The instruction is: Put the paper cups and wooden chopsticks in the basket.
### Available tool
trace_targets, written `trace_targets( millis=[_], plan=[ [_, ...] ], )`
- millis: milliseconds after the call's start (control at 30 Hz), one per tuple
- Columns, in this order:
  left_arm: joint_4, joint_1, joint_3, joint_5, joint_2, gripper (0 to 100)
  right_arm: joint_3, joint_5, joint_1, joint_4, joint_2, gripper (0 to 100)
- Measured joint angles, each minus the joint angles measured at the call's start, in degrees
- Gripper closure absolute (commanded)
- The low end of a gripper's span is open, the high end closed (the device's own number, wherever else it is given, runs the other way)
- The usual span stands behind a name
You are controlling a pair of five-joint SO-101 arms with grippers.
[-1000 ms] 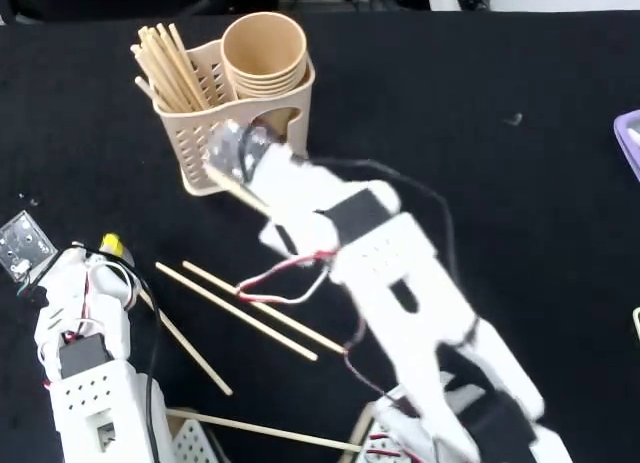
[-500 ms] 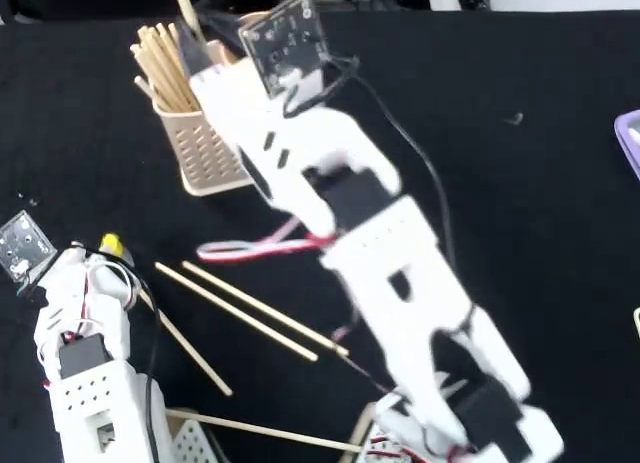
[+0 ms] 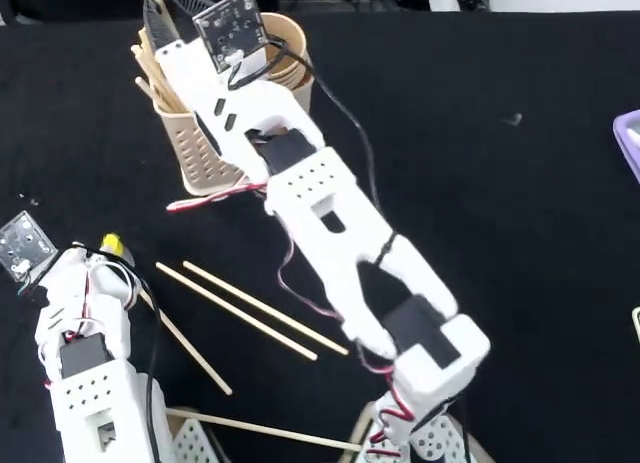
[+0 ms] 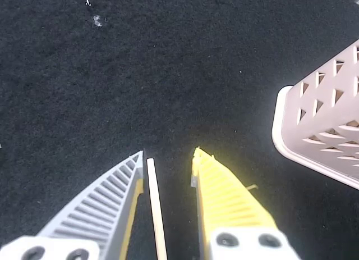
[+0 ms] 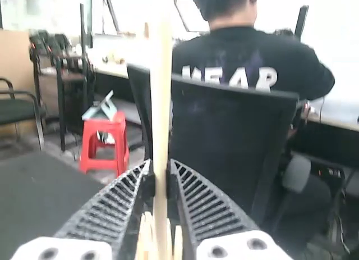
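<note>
The right wrist view tells what the high view cannot: the right hand [image 5: 160, 167] is clamped tight on one wooden chopstick [image 5: 161, 74], which stands upright between its two dark fingers. In the high view that arm stretches across the basket [image 3: 205, 158] and hangs over its top, so much of the basket's mouth is covered. The stacked paper cups [image 3: 292, 45] inside show as little more than a curve of rim. A bundle of chopsticks [image 3: 150, 73] leans out of the basket's other compartment.

The left wrist view has the left hand [image 4: 167, 156] low over the black surface [image 4: 84, 74], a little way out from the basket's foot. Its fingers are parted, and a loose chopstick [image 4: 154, 204] lies in the gap, nearer the grey finger. The picture's edge cuts off the rest of that stick. It appears to be the one that the high view shows running out from under the left arm.

A pair of chopsticks [image 3: 250, 311] lies side by side on the surface, on the arms' side of the basket. A last chopstick [image 3: 262, 430] lies farther from the basket, both ends hidden by the arm bases.
</note>
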Motion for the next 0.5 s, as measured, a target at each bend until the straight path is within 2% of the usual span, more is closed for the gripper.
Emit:
trace_targets(
  millis=[100,233,300,500],
  plan=[
    [0.0,0.0,0.0,0.0,0.0,85,1.1,0.0,0.4,0.0,0.1,97.2],
    [0.0,0.0,0.0,0.0,0.0,85,5.6,0.0,0.4,2.2,-1.0,84.1],
    [0.0,0.0,0.0,0.0,0.0,85,7.6,-0.3,0.4,6.4,-4.0,81.0],
    [0.0,0.0,0.0,0.0,0.0,85,13.5,-3.4,0.3,23.1,-20.4,81.1]
  ],
)
